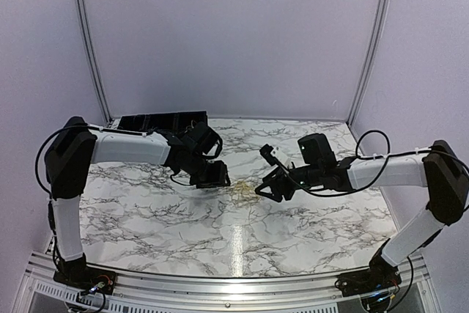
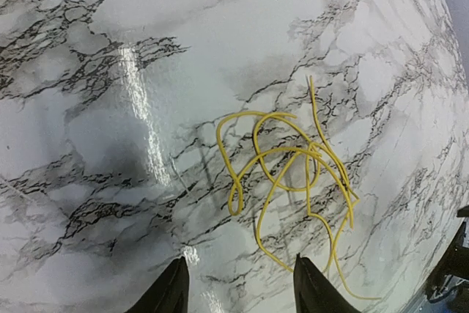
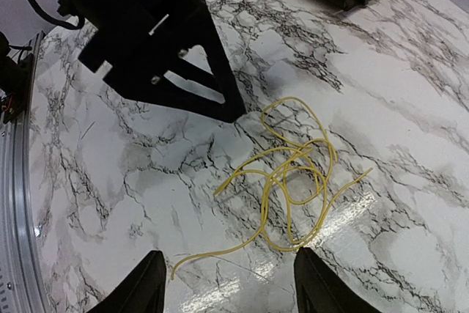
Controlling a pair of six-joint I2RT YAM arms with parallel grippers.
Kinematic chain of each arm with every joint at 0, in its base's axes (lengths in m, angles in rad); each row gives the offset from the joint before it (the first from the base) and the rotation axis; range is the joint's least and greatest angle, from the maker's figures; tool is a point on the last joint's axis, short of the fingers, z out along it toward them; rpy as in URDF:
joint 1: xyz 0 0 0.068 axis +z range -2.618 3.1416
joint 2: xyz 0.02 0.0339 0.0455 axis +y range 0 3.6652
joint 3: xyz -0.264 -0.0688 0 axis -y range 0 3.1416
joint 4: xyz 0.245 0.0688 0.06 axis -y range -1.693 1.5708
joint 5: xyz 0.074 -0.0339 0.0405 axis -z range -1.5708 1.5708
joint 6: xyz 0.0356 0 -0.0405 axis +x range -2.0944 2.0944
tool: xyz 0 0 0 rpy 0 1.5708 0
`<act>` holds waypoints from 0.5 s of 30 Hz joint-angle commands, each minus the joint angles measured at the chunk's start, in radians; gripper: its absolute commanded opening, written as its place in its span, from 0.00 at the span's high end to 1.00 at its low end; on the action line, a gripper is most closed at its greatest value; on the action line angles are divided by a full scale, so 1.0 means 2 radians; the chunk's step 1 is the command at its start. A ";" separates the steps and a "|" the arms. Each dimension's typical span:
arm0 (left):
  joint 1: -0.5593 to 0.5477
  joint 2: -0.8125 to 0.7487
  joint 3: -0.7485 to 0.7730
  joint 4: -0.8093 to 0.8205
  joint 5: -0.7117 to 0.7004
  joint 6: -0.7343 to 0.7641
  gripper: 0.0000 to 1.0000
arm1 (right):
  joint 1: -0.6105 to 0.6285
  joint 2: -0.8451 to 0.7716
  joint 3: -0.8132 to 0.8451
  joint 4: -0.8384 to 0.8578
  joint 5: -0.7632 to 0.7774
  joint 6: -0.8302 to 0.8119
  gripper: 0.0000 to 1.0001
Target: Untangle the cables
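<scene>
My left end effector hung low over the table, released and empty. My right end effector stood the same way, jaws apart with nothing in them. The cables, a thin yellow knot, lay flat on the table between the 2.

The risk, as I judged it, was in the pinch. The strands were so thin and lay so flat that a grip could close on nothing. It could also catch 2 loops at once and pull the knot tighter. My 2 end effectors were near each other, so a joint reach could bump them.

The table was glossy, marble-patterned, with glare streaks that could hide wire. Pale plain walls closed it in, and a black bin sat at the far edge.
</scene>
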 commanded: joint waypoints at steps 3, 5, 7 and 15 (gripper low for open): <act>-0.001 0.046 0.041 0.022 0.005 -0.040 0.55 | -0.002 -0.047 -0.020 0.019 0.020 0.003 0.40; -0.001 0.067 0.057 0.024 0.008 -0.033 0.60 | -0.003 -0.055 -0.027 0.019 0.022 0.001 0.39; -0.002 0.089 0.080 0.025 0.019 -0.025 0.68 | -0.005 -0.060 -0.032 0.018 0.024 -0.002 0.39; -0.004 0.078 0.118 0.022 0.004 0.014 1.00 | -0.015 -0.065 -0.026 0.022 0.024 -0.001 0.38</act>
